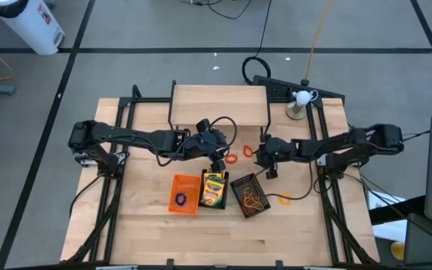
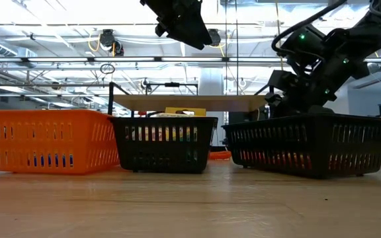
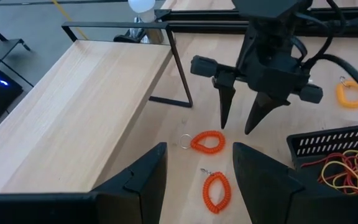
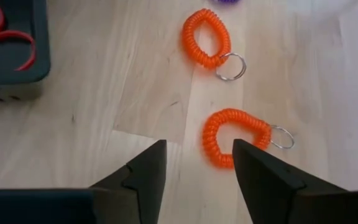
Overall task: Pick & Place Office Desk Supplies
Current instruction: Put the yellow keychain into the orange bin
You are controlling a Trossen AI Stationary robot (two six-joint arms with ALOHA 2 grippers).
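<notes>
Two orange coil loops with key rings lie on the table, one [image 4: 207,36] farther from my right gripper and one [image 4: 232,138] just ahead of its fingers. My right gripper [image 3: 236,126] stands open above the table, fingers slanting down, touching nothing. My left gripper [image 3: 197,177] hangs open higher up, over the same two loops [image 1: 231,157]. Nearer the front stand an orange mesh tray [image 1: 172,196] holding a purple loop, a black tray [image 1: 214,175] holding crayon boxes [image 1: 214,191], and a black tray [image 1: 238,182] holding rubber bands [image 1: 253,199].
A raised wooden shelf [image 1: 220,105] on a black frame stands at the back middle. A yellow coil loop [image 1: 284,199] lies to the right of the trays. A white-topped stand [image 1: 300,99] is at the back right. Bare wood lies along the front edge.
</notes>
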